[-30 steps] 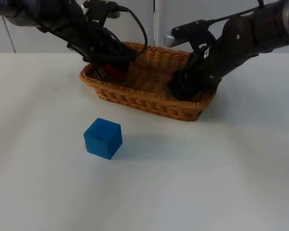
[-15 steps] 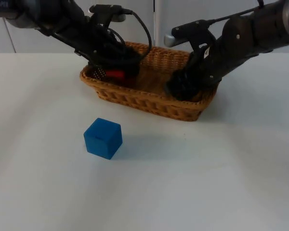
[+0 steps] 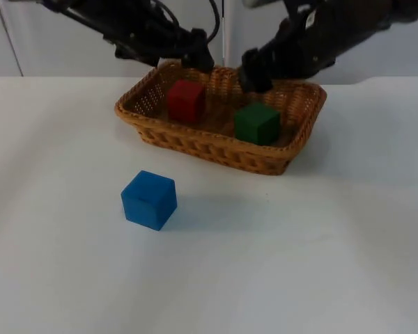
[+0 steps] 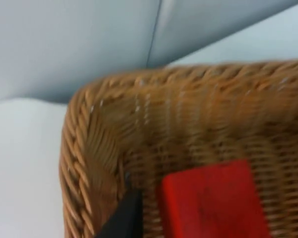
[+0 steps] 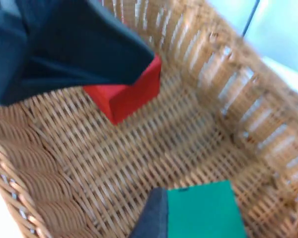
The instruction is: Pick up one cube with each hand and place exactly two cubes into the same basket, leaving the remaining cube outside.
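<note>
The wicker basket (image 3: 195, 142) holds two cubes. A red cube (image 3: 186, 99) lies in its left half and a green cube (image 3: 256, 123) in its right half, both free of the grippers. My left gripper (image 3: 197, 58) hangs open above the basket's back rim, just over the red cube (image 4: 213, 203); one of its fingertips (image 4: 124, 220) shows beside that cube. Over the back rim near the green cube (image 5: 203, 210), my right gripper (image 3: 253, 69) is open too. The blue cube (image 3: 149, 200) sits on the table in front of the basket's left end.
The basket stands at the back of the white table (image 3: 299, 264), close to the grey partition wall (image 3: 42, 42). In the right wrist view the left arm (image 5: 64, 44) reaches over the red cube (image 5: 124, 94) inside the basket (image 5: 213, 74).
Both grippers let go of their cubes and rose out of the basket toward the back. The red and green cubes now lie uncovered in it. The blue cube has not moved.
</note>
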Robot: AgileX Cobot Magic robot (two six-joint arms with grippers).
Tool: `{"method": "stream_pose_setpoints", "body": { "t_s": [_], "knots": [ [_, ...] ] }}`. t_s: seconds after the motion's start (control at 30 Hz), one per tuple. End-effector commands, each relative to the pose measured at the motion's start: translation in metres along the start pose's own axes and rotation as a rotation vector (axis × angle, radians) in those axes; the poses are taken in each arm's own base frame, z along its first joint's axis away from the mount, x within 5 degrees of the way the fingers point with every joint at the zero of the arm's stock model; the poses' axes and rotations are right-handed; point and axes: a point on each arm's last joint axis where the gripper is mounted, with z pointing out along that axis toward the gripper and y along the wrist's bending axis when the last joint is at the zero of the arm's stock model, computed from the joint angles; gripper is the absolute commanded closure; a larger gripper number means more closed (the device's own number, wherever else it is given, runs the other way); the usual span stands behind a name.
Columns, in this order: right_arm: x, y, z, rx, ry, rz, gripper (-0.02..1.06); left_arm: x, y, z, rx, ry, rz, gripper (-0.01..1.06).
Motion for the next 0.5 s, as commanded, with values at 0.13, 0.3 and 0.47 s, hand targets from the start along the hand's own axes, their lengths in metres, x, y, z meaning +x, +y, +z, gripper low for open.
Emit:
{"method": "stream_pose_setpoints", "body": {
  "t_s": [0.13,0.3,0.47],
  "knots": [
    [-0.037,-0.004,-0.058,0.013,-0.053,-0.028,0.29,-0.034,-0.015,-0.05,0.021,-0.046,0.056,0.0],
    [-0.06,-0.006,-0.104,0.02,-0.106,-0.029,0.29,-0.053,-0.028,-0.088,0.039,-0.07,0.082,0.0],
    [-0.072,-0.008,-0.134,0.024,-0.139,-0.029,0.29,-0.063,-0.037,-0.112,0.053,-0.082,0.053,0.0]
  ]
}}
